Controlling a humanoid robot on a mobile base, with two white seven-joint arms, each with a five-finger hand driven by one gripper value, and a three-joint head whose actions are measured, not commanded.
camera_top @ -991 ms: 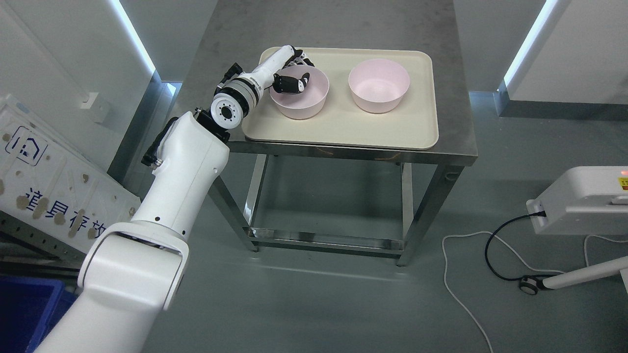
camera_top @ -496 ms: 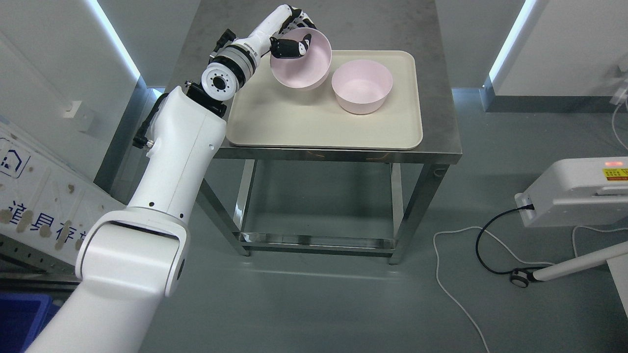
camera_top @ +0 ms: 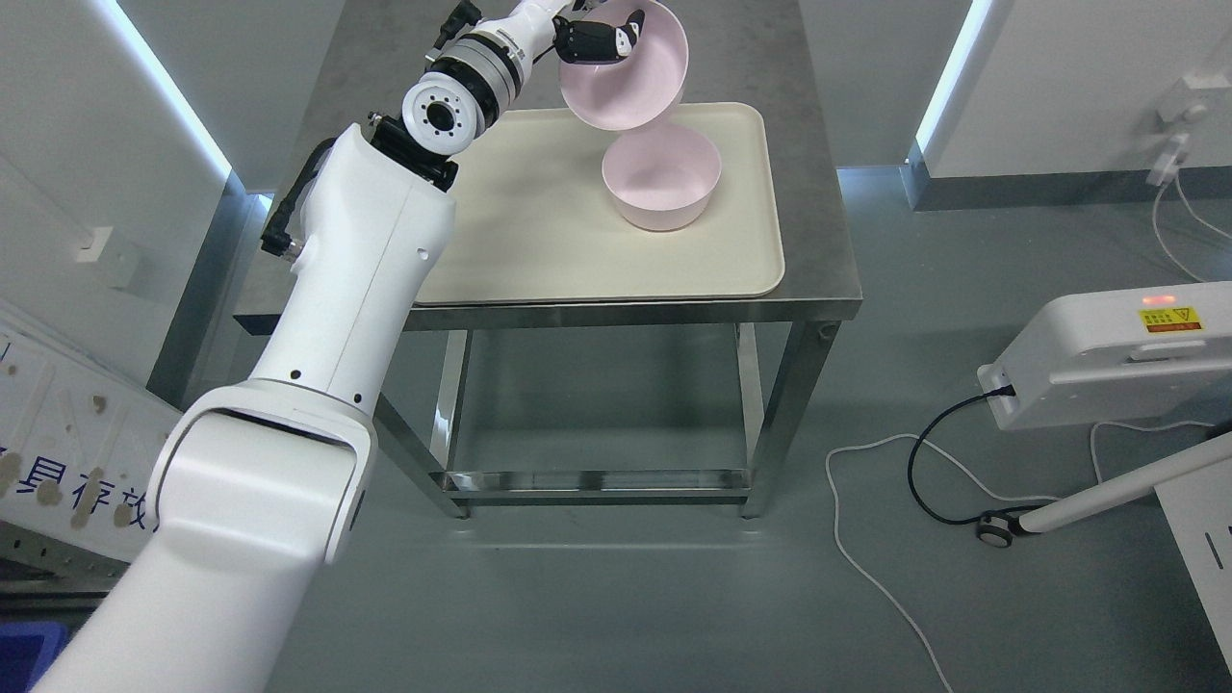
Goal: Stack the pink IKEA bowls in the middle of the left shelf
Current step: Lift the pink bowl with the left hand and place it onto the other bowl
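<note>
My left hand (camera_top: 599, 37) is shut on the rim of a pink bowl (camera_top: 630, 82), thumb inside it. The bowl is raised and tilted toward me, hanging just above and behind a second pink bowl (camera_top: 662, 178). That second bowl sits upright on the beige tray (camera_top: 539, 231) toward its right side. The tray lies on a steel table (camera_top: 813, 241). My left arm reaches up from the lower left across the tray's left end. The right arm does not show.
A white machine (camera_top: 1107, 351) with cables (camera_top: 866, 520) trailing over the floor stands at the right. A white panel with print (camera_top: 58, 423) leans at the left. The table's far part behind the tray is bare metal.
My left hand has lifted the pink bowl off the tray and carried it right, over the second bowl. The whole picture has shifted left, so the camera has moved too.
</note>
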